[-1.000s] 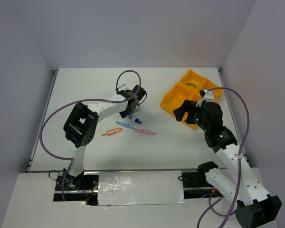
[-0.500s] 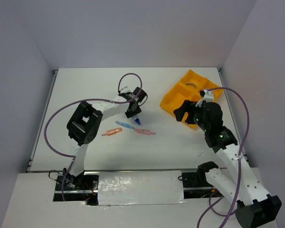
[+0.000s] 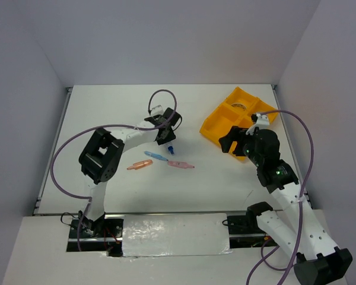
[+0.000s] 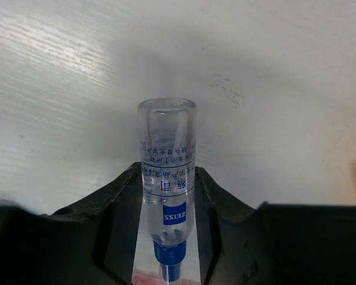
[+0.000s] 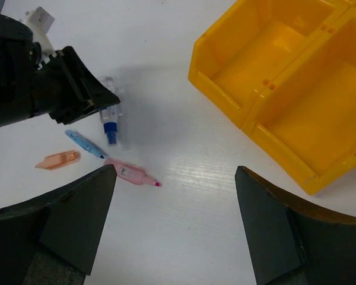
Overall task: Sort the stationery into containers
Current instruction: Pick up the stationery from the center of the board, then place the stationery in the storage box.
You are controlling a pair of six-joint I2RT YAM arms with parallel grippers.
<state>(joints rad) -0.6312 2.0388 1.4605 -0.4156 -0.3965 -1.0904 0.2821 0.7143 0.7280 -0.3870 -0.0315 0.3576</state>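
The left fingers (image 4: 120, 222) press both sides of the clear-blue bottle (image 4: 166, 172), holding it near its blue cap, just beyond the sticks lying flat on the tabletop (image 3: 107, 107) — orange stick (image 3: 139, 165), blue stick (image 3: 156, 157), pink stick (image 3: 180, 164). The right fingers (image 5: 77, 219) are spread wide with nothing between them, hovering over white tabletop between the pink stick and the yellow tray (image 3: 212, 127). The tray sits askew by the far right edge, its near corner well apart from the sticks.
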